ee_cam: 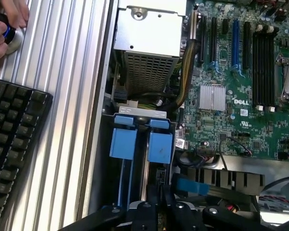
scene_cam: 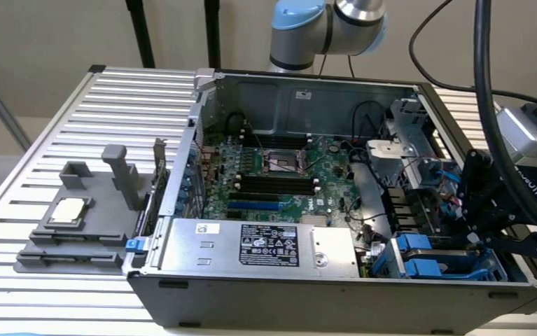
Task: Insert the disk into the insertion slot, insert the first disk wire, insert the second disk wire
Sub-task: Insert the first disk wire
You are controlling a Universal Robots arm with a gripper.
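Robotics lab, slatted aluminium bench (scene_cam: 109, 105), opened computer case (scene_cam: 343, 297), robot arm (scene_cam: 329, 28), keyboard (ee_cam: 14, 144)

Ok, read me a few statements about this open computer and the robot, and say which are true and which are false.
1. The computer case is open, with the green motherboard showing. True.
2. The small silver chip is seated on the motherboard. False: it lies on the grey fixture on the table, outside the case.
3. The gripper is at the insertion slot with its blue tabs. True.
4. The gripper stands wide open. False: it is shut.
5. A black keyboard lies on the slatted table. True.
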